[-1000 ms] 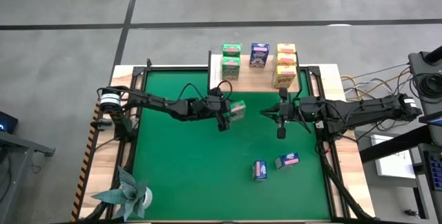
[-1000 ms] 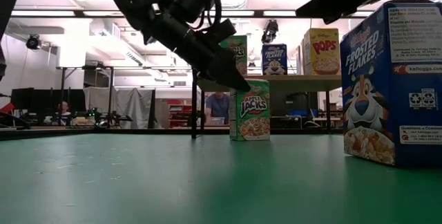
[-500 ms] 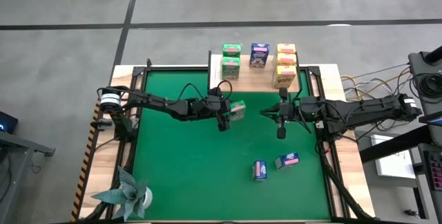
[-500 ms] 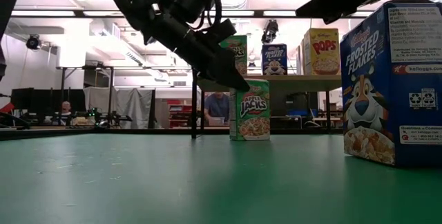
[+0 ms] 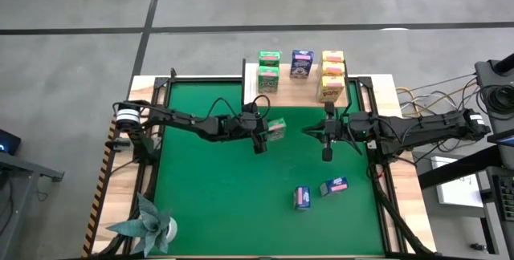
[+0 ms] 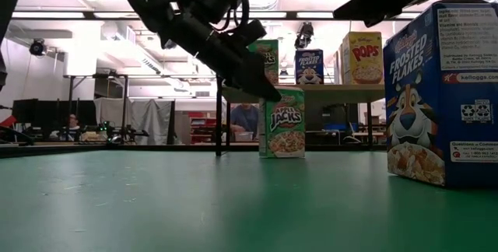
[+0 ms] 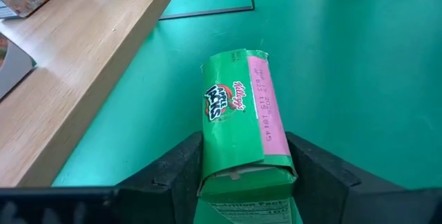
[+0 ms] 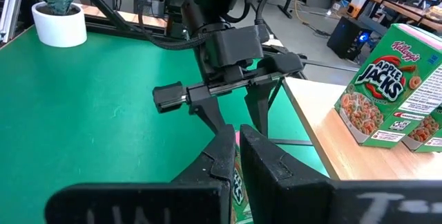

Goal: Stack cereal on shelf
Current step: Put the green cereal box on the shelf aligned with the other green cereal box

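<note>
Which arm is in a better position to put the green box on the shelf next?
Left: its fingers already flank the green box near the shelf; the right gripper hangs shut, empty.

Both arms were dark, near-black, built of slim tubular links joined by chunkier blocky housings. The left arm carried a pale, silver-white ring at its base joint (the one bright part on it), and thin black cables looped loosely along its upper links. The right arm looked the same in colour and build, with black cable arcs near its wrist. The left tool had two broad, matte black fingers with angled, wedge-like faces. The right tool showed two narrow black fingers with smooth, slightly glossy, tapering edges.
</note>
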### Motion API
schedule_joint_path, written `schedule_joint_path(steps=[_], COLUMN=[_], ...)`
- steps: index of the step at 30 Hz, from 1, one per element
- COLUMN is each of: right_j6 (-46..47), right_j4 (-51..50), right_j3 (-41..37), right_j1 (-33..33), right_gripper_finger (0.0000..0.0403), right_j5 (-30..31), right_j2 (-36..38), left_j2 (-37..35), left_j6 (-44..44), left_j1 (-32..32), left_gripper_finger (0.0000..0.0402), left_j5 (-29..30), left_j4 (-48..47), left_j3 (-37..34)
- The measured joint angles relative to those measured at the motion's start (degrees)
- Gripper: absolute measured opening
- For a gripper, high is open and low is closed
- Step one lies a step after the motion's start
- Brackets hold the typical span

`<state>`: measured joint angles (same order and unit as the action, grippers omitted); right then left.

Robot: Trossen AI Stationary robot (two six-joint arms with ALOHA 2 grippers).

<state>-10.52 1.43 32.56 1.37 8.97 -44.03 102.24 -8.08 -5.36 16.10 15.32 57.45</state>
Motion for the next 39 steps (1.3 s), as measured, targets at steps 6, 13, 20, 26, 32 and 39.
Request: schedule_joint_path(steps=[6, 13, 20, 26, 32, 39], right_j6=[0.0, 0.0, 0.0, 0.0, 0.0, 0.0], right_j4=[0.0, 0.0, 0.2, 0.6, 0.6, 0.6], right_j3=[0.0, 0.0, 0.0, 0.0, 0.0, 0.0], right_j1=[0.0, 0.0, 0.0, 0.0, 0.0, 0.0], right_gripper_finger=[0.0013, 0.0013, 0.0013, 0.0013, 0.0013, 0.0013], right_j5=[0.0, 0.0, 0.0, 0.0, 0.0, 0.0], right_j2=[0.0, 0.0, 0.0, 0.0, 0.0, 0.0], left_j2=[-2.3, -12.0, -22.5, -25.1, -22.6, -20.4], left_j6=[-0.6, -7.5, -15.9, -17.0, -14.7, -14.0], left_j1=[0.5, 0.5, -2.6, -9.3, -15.2, -17.4], left_gripper_finger=[0.0169, 0.0169, 0.0169, 0.0169, 0.0169, 0.0169], left_j5=[-3.2, -15.5, -16.6, -17.0, -21.6, -21.7], left_j4=[-0.1, -6.1, -10.3, -10.4, -6.3, -4.6], left_j3=[-0.1, -0.1, 0.0, 0.0, 0.0, 0.0])
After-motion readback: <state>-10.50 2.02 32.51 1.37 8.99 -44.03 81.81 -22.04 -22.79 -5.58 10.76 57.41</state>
